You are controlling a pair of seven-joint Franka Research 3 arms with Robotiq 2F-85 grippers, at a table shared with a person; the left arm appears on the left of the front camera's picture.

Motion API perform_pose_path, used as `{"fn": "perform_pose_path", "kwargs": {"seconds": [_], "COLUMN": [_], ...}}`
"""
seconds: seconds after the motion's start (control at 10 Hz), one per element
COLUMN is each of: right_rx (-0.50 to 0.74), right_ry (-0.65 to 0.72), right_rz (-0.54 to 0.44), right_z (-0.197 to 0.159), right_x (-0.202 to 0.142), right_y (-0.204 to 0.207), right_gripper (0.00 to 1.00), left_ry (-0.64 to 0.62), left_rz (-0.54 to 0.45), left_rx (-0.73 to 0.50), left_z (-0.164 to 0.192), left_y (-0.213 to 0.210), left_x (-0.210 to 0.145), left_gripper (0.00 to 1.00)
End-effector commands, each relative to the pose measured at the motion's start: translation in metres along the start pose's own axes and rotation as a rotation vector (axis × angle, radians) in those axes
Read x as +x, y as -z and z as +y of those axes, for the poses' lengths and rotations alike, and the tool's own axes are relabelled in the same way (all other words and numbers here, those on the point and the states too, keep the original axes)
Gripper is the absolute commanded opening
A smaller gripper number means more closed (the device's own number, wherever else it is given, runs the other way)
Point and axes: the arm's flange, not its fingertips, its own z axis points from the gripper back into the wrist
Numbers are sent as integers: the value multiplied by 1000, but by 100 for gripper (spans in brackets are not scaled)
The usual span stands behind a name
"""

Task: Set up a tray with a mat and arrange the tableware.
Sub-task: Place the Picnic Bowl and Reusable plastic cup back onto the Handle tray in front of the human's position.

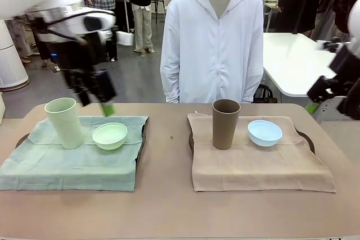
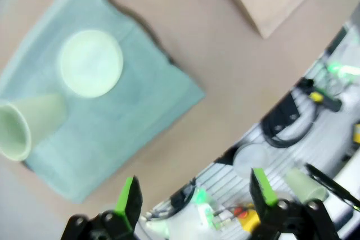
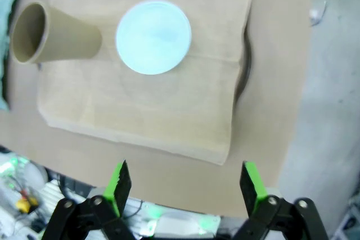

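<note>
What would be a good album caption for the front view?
Two mat-covered trays set: pale green tumbler and bowl left, brown tumbler and light blue bowl right.

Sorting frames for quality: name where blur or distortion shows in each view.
Front view: left gripper motion-smeared, matte brown tall tumbler sharp. Left wrist view: soft overall, round pale green bowl hazy. Right wrist view: crisper; wide angle leans the tumbler sideways.

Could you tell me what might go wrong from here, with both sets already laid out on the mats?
1. The left gripper, open, hangs high and well clear of the upright pale green tumbler; a low sweep could tip it onto the pale green bowl.
2. The green mat and beige mat overhang their trays; a snagged edge might drag the tableware.
3. The brown tumbler stands close beside the light blue bowl, so a nudge may knock one into the other.
</note>
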Motion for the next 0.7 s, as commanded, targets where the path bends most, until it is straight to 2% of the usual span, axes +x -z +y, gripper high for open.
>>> {"fn": "perform_pose_path", "kwargs": {"seconds": [0.0,0.2,0.4,0.5,0.6], "right_rx": [140,243,330,251,273], "right_ry": [114,175,270,267,248], "right_rz": [-4,22,12,20,7], "right_z": [-67,-110,-160,-160,-148], "right_x": [-11,-20,-32,-33,-43], "right_y": [-25,-33,-37,-30,-38], "right_gripper": [100,100,100,100,100], "left_ry": [-210,-300,-382,-341,-380], "left_rz": [-5,-47,-140,-176,-105], "left_rx": [-45,-125,-211,-203,-179], "left_z": [80,138,202,200,190], "left_y": [-22,-30,-45,-40,-44], "left_x": [-71,-111,-160,-165,-158], "left_gripper": [100,100,100,100,100]}}
